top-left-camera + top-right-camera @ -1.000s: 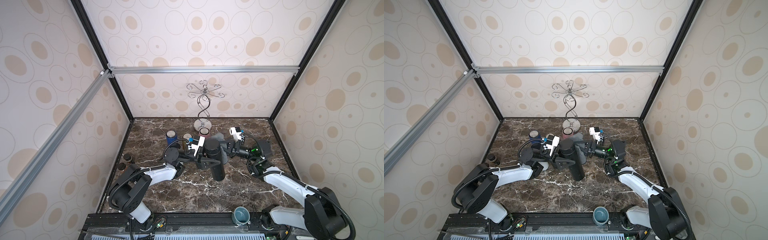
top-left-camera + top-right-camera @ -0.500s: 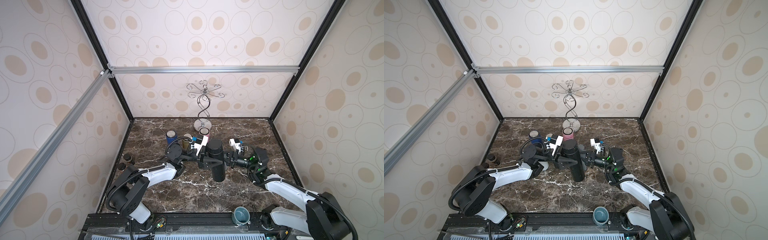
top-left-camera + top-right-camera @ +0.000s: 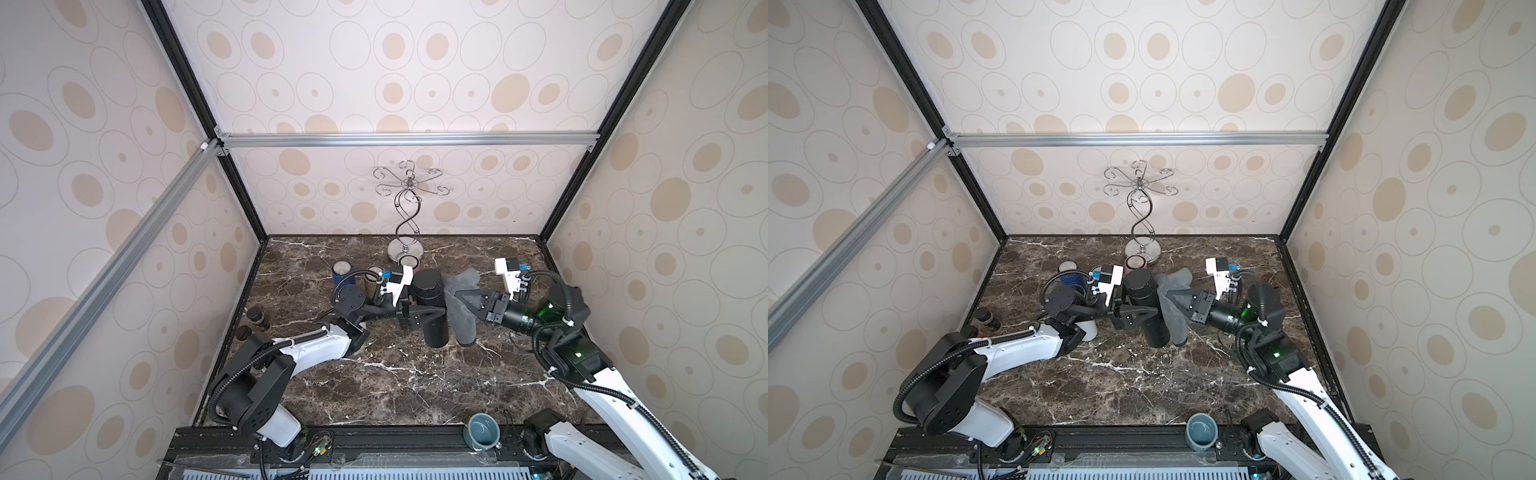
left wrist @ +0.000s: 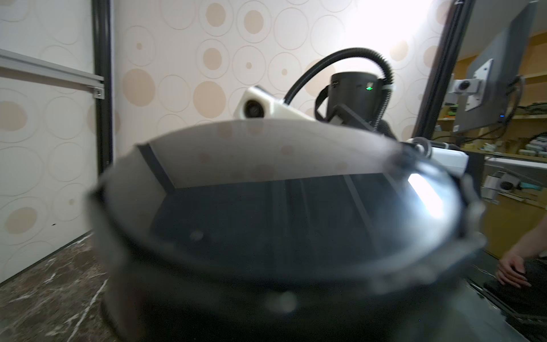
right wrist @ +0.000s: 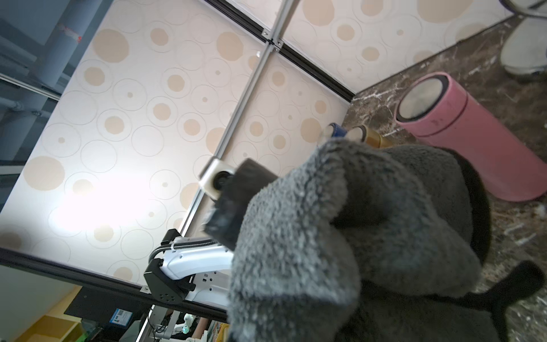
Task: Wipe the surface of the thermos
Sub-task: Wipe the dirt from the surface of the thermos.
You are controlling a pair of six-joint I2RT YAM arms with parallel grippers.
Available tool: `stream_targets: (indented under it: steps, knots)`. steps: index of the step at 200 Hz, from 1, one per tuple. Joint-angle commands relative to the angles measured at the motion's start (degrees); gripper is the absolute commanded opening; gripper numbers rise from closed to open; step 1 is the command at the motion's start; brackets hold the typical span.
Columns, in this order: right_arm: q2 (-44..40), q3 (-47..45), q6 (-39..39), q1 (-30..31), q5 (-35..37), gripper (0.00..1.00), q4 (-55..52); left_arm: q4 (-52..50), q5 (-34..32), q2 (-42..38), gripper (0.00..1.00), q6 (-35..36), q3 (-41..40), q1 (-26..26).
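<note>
A black thermos is held upright in the air over mid-table in both top views. My left gripper is shut on the thermos body from the left; in the left wrist view the thermos cap fills the frame and hides the jaws. My right gripper is shut on a grey fleece cloth, which hangs against the thermos's right side. In the right wrist view the cloth covers the jaws and most of the thermos.
Behind the thermos stand a pink flask, a gold flask, a blue canister and a chrome hook stand. Two small dark jars sit by the left wall. A teal cup rests at the front rail.
My right gripper slid the cloth down the thermos's side, then rose again and drew a little to the right. The left gripper and the thermos have hardly moved.
</note>
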Motion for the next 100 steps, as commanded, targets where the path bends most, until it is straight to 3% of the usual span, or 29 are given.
stream_targets:
  steps: [1, 47, 100]
  knots:
    - [1.4, 2.5, -2.5, 0.6, -1.6, 0.0, 0.0, -2.0, -4.9, -0.2, 0.0, 3.9, 1.2, 0.4]
    - [5.4, 7.7, -2.5, 0.7, -2.5, 0.0, 4.6, -7.5, -6.8, 0.8, 0.0, 8.3, 1.9, -0.9]
    - [11.7, 14.7, -5.4, 0.7, -1.4, 0.0, 1.9, -11.6, -9.5, 2.8, 0.0, 12.5, 3.2, -3.7]
